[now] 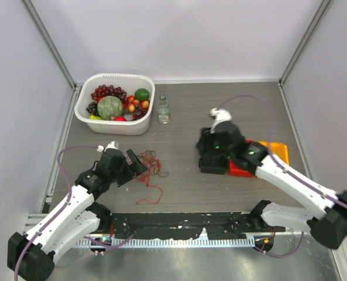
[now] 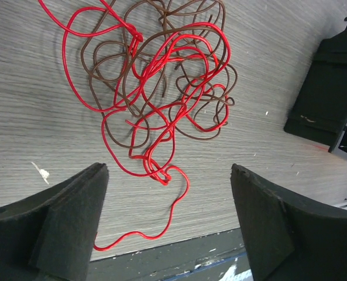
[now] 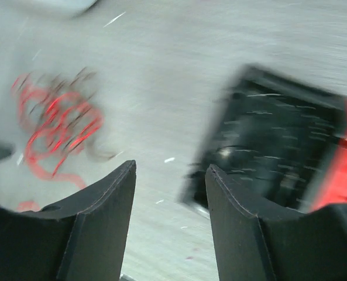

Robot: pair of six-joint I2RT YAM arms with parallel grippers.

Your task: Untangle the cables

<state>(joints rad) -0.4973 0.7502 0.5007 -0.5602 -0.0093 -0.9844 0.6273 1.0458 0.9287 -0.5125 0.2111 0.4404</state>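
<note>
Cables (image 2: 161,88), thread-thin wires in bright red and dark brown, lie knotted in one loose clump on the grey wood-grain worktop (image 1: 185,187), just ahead of the left claw (image 2: 168,175), which gapes wide and empty. The right claw (image 3: 170,170), fingers apart and holding nothing, hangs well apart over a black box (image 1: 211,159). A clean start, I judge, is pinching one red strand at the clump's near edge and drawing it out slowly.

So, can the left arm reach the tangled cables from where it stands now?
Probably yes. The left gripper is open and right beside the cables, with only bare table near them; nothing seems to block the way.
</note>
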